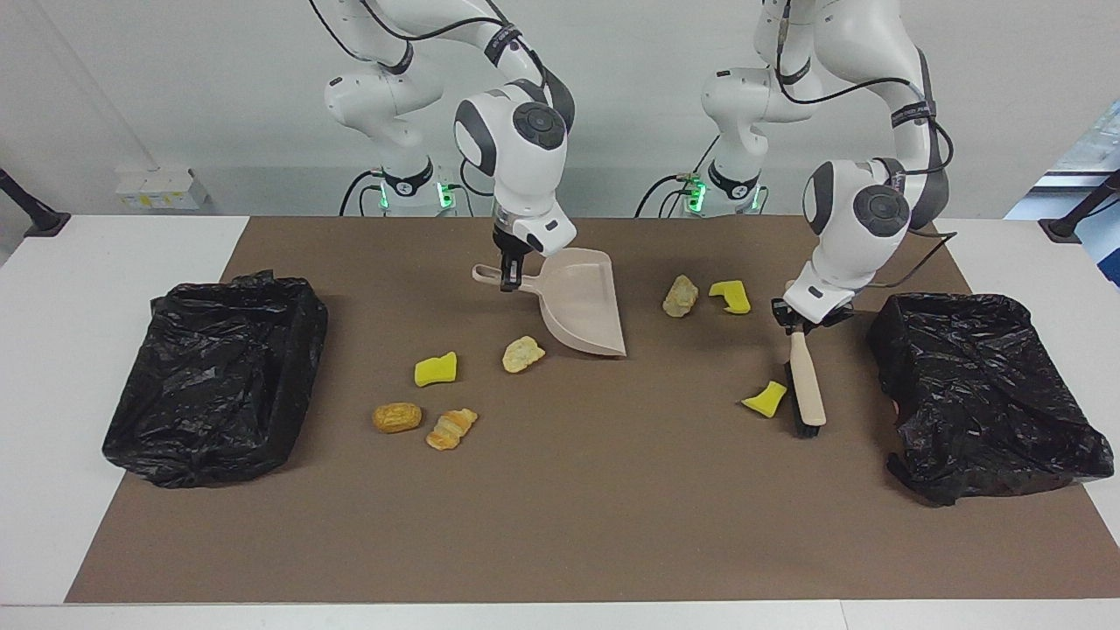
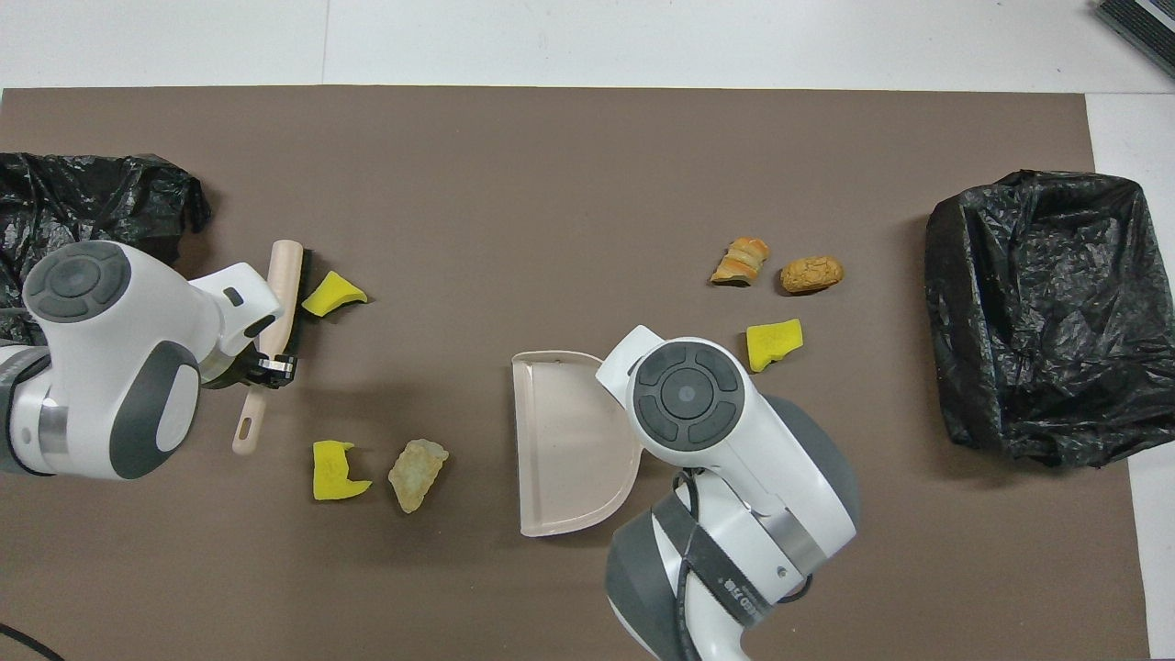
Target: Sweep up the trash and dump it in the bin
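My right gripper (image 1: 510, 278) is shut on the handle of the beige dustpan (image 1: 582, 302) (image 2: 569, 441), low at the mat, mouth toward the left arm's end. My left gripper (image 1: 801, 325) (image 2: 266, 365) is shut on the wooden brush (image 1: 807, 385) (image 2: 280, 294), bristles down beside a yellow sponge (image 1: 766, 398) (image 2: 332, 294). Another sponge (image 1: 731, 297) (image 2: 336, 470) and a pastry (image 1: 680, 296) (image 2: 418, 473) lie nearer the robots. A sponge (image 1: 435, 370) (image 2: 774, 344), pastry (image 1: 522, 353), bun (image 1: 396, 417) (image 2: 811, 274) and croissant (image 1: 451, 429) (image 2: 740, 261) lie toward the right arm's end.
Two bins lined with black bags stand on the brown mat (image 1: 560, 507): one at the right arm's end (image 1: 219, 376) (image 2: 1037, 312), one at the left arm's end (image 1: 980, 394) (image 2: 83, 211). In the overhead view the right arm hides the pastry beside the dustpan.
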Tool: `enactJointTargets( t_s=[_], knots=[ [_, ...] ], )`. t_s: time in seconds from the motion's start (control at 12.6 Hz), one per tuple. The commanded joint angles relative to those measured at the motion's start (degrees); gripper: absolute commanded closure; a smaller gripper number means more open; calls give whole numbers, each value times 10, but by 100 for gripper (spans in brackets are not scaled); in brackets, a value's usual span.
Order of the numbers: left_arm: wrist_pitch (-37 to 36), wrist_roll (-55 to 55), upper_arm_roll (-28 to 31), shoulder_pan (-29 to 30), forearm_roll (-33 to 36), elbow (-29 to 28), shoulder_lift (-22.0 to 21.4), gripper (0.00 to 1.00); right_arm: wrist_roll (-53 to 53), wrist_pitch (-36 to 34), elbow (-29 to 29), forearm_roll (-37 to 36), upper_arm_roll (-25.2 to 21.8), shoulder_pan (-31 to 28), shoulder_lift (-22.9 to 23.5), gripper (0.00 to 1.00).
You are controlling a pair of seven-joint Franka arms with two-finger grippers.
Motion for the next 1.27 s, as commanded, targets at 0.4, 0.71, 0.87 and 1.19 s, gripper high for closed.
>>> enactJointTargets(
  t_s=[0.4, 0.71, 0.87, 1.19],
  knots=[
    [-3, 3, 4, -136, -28, -84, -67, 100, 20, 44, -12, -10, 1, 6, 7, 100],
    [-7, 3, 4, -179, -30, -110, -90, 100, 33, 54, -15, -13, 1, 8, 14, 100],
    [-20, 3, 4, -191, -44, -111, -94, 100, 33, 55, -16, -12, 1, 8, 14, 100],
    [-50, -18, 5, -239, -105, -106, -99, 100, 47, 56, -21, -13, 1, 8, 15, 100]
  ],
)
